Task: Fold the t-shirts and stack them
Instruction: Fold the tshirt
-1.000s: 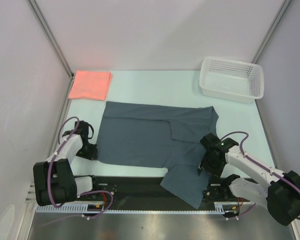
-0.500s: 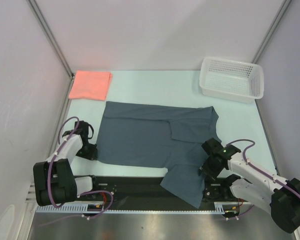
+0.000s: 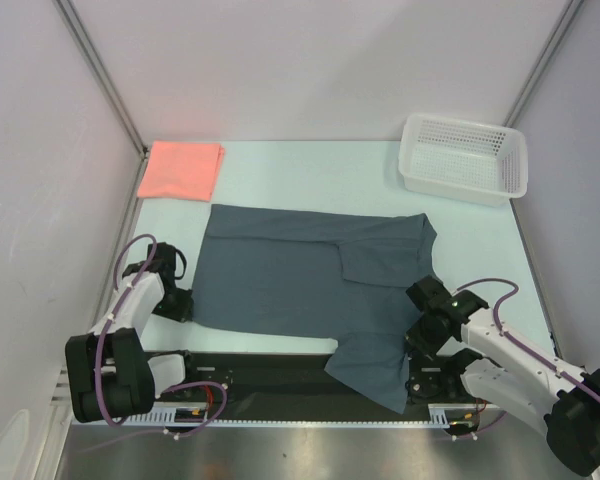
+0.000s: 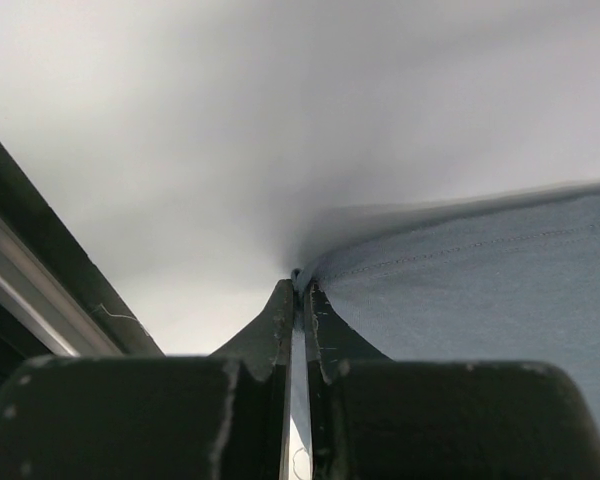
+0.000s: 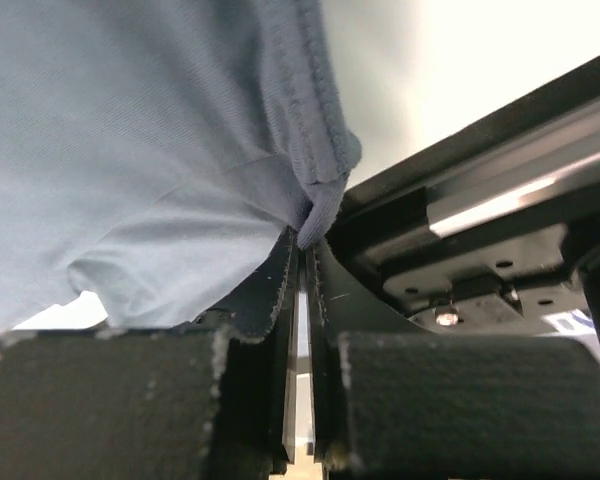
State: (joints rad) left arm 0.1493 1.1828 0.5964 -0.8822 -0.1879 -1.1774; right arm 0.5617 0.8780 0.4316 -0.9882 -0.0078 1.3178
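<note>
At the far left corner of the bench [image 3: 310,170], the salmon-pink shirt [image 3: 182,169] is being shown as a flat folded rectangle, well apart from both arms. Nearer, the left tool [image 4: 298,290] is being pressed together on the near left corner of the blue-grey shirt [image 3: 280,270], with a thin stitched hem being nipped right at the fingertips. This shirt is being spread across the middle of the bench, one flap being draped over the near edge onto the black rail [image 3: 270,372]. The cloth is being judged light, limp and unbreakable. It is likely to sag and slide wherever it is not being held, so hems and corners, where the fabric is doubled and stitched, are being judged the soundest places to take hold. On the right, the right tool [image 5: 302,245] is being clamped on a bunched bit of stitched edge at the shirt's near right side; only a small bite is being held, and it could slip. At the far right, the white mesh basket [image 3: 465,125] is being shown with nothing visible inside.
</note>
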